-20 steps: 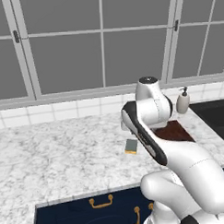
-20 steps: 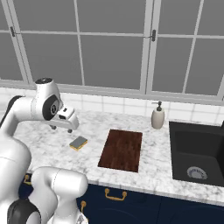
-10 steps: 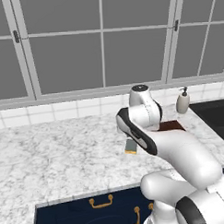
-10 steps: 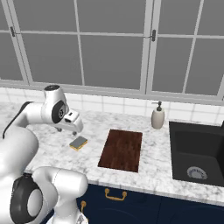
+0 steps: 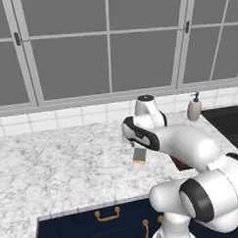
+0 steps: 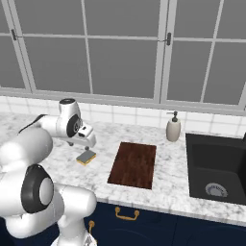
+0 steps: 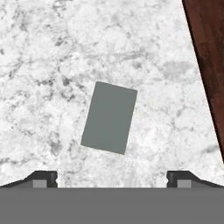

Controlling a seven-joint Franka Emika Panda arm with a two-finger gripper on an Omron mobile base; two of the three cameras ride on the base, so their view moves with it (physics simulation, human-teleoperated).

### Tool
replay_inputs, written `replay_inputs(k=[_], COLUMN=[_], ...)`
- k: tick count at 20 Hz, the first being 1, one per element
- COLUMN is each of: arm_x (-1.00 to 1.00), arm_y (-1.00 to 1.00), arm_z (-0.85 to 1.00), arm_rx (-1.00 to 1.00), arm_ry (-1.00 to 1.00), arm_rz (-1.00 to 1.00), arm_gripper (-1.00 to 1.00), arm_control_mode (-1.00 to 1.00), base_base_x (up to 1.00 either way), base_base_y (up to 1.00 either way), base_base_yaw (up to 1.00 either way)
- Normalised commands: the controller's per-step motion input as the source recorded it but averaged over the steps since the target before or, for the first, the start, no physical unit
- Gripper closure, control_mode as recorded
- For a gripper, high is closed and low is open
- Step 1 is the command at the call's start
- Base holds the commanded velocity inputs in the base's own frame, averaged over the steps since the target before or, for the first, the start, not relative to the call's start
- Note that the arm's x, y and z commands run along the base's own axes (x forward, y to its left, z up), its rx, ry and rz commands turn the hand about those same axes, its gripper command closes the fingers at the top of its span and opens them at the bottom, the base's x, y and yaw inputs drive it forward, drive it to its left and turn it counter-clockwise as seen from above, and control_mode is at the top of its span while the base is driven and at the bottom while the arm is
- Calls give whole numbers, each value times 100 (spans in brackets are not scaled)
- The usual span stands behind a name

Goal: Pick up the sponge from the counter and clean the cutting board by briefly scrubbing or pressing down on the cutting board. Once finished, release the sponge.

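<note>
Two dark fingertips of my pincer (image 7: 112,178) stand wide apart at the bottom of the hand view, open and holding nothing. Sponge (image 7: 110,117) lies flat on the counter (image 7: 39,65) directly below and just ahead of the pincer, grey-green face up, long axis tilted slightly off square to the line between the tips. Cutting board (image 7: 210,61) sits off to the pincer's right, apart from the sponge. From the base views I judge the hand is above the sponge, though the arm hides how much height remains. For a clean pick: I'd roll the wrist a touch so the jaws square up with the sponge's short sides, centre over it, then come straight down and close across the narrow width. No brand, label or writing readable on sponge, board or the soap dispenser (image 6: 173,128).
</note>
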Motion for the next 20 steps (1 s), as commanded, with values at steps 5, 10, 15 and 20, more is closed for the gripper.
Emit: replay_inputs(k=[5,10,15,20], arm_x=[41,4,18,8], arm_y=[0,0,0,0], arm_z=[-36,-43,-39,-24], arm_rx=[2,0,0,0], arm_ry=[7,4,3,3], arm_rz=[0,0,0,0], arm_gripper=[-100,-100,-100,-100], arm_control_mode=[-100,-100,-100,-100], base_base_x=[0,0,0,0], base_base_y=[0,0,0,0], base_base_yaw=[0,0,0,0])
